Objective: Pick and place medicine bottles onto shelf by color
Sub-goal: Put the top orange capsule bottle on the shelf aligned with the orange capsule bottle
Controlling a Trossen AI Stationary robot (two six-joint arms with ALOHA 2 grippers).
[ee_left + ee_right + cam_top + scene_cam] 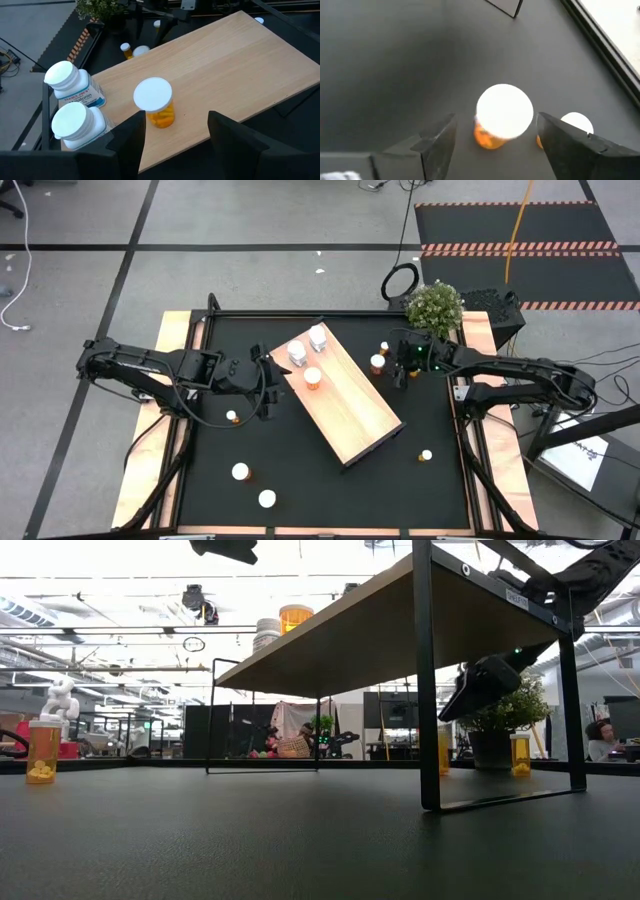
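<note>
The right gripper hangs over an upright orange bottle on the black tabletop beside the shelf, jaws wide and empty, white cap centred between them. The left gripper waits, parted and empty, at the shelf's edge.

Pale wood, black surface, orange and white bottles

The shelf was light wood on a black surface. On it stood two white bottles and one orange bottle with a white cap. At two o'clock, a white-capped orange bottle sat between the dark right pincer fingers.
</note>
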